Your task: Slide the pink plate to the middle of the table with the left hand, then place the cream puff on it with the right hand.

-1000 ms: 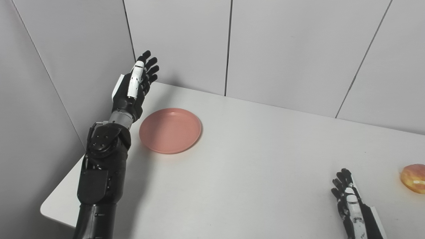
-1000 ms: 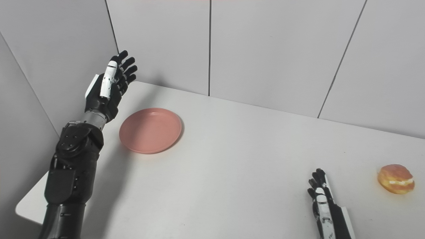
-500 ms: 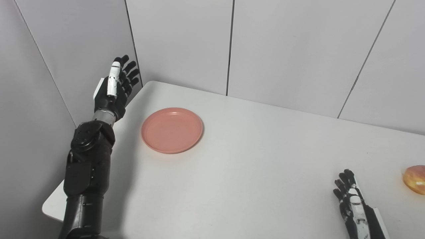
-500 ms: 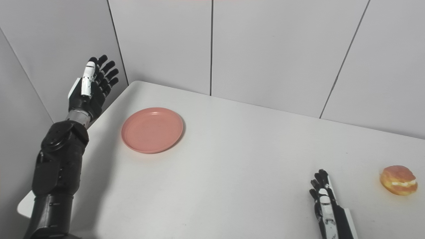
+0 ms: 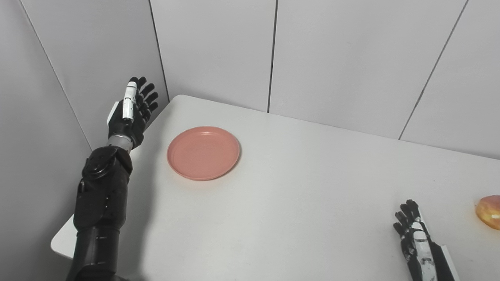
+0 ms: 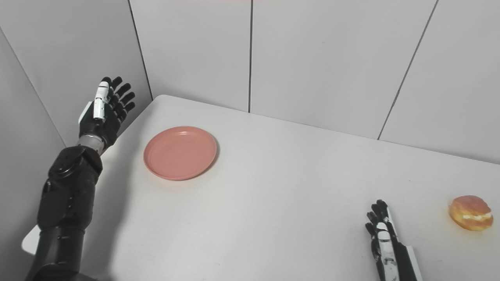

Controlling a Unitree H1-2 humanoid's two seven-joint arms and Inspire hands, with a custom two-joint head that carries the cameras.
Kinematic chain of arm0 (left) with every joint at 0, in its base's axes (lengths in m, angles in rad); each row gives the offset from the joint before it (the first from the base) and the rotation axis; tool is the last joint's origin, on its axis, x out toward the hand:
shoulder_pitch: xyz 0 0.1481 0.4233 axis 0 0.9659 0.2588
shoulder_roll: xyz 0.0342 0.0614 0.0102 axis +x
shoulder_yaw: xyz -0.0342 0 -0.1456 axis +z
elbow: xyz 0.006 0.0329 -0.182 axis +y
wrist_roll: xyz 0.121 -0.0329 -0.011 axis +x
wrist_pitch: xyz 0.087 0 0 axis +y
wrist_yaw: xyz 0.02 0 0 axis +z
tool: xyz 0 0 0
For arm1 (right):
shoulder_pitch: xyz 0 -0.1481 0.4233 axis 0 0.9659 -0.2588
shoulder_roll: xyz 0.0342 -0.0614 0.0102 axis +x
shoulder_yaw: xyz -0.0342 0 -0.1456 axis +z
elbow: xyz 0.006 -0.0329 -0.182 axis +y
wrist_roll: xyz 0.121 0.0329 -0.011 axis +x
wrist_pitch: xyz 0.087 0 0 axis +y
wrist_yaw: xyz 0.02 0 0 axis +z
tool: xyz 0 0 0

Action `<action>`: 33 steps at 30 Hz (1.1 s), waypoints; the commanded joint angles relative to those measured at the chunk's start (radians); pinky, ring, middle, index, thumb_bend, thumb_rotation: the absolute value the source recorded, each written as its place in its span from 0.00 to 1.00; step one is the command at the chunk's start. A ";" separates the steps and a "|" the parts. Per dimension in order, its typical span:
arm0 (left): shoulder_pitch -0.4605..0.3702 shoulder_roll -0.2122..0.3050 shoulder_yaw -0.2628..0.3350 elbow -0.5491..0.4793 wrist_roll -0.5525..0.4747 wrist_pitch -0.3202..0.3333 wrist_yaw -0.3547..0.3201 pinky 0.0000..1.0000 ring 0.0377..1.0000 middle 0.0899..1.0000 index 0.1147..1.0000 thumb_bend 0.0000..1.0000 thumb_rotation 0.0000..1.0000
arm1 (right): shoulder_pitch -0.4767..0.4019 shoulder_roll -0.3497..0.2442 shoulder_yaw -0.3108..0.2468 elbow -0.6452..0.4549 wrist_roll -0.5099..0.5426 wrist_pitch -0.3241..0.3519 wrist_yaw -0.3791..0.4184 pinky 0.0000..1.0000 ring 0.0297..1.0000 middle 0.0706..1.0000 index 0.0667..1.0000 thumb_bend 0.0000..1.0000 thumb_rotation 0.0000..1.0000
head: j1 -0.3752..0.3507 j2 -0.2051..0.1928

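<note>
The pink plate (image 5: pixel 203 152) lies empty on the left part of the white table (image 5: pixel 297 183). My left hand (image 5: pixel 131 111) is open with fingers spread, raised beside the table's left edge, to the left of the plate and apart from it. The cream puff (image 6: pixel 470 212), golden with a cream line, sits at the far right of the table. My right hand (image 6: pixel 381 240) is open and flat low near the front edge, to the left of the cream puff and apart from it.
Grey panelled walls (image 5: pixel 218 54) close in the table at the back and on the left, close to my left hand. The table's rounded left corner (image 5: pixel 58 246) is by my left forearm.
My left hand has moved left, away from the plate, to beyond the table's left edge, and a little lower. The plate, cream puff and right hand have stayed put; the camera shifted slightly.
</note>
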 commanded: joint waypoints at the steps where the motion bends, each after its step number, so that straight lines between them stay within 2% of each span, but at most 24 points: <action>1: -0.037 0.037 0.000 -0.012 -0.002 -0.060 -0.007 0.91 0.89 0.89 0.88 0.37 1.00 | 0.023 -0.006 -0.001 0.022 -0.001 0.026 0.002 1.00 1.00 1.00 1.00 0.07 1.00 | -0.001 0.001; 11: -0.043 0.030 -0.004 0.082 -0.009 -0.082 -0.013 0.86 0.90 0.91 0.89 0.35 1.00 | 0.024 -0.002 0.000 0.014 -0.009 0.039 -0.006 1.00 1.00 1.00 1.00 0.05 1.00 | -0.003 0.002; 24: -0.080 0.058 -0.039 0.311 0.001 -0.167 -0.054 0.92 0.90 0.89 0.89 0.33 1.00 | 0.023 0.002 0.000 0.024 -0.013 0.020 -0.006 1.00 1.00 1.00 1.00 0.05 1.00 | -0.008 0.005; 29: -0.098 0.058 -0.037 0.383 -0.012 -0.182 -0.066 0.93 0.91 0.90 0.89 0.33 1.00 | 0.024 -0.002 0.002 0.020 -0.021 0.027 -0.007 1.00 1.00 1.00 1.00 0.08 1.00 | -0.007 0.008; 33: -0.102 0.044 -0.029 0.397 -0.037 -0.170 -0.075 0.92 0.91 0.90 0.89 0.34 1.00 | 0.025 -0.002 0.000 0.015 -0.015 0.035 -0.004 1.00 1.00 1.00 1.00 0.09 1.00 | -0.006 0.014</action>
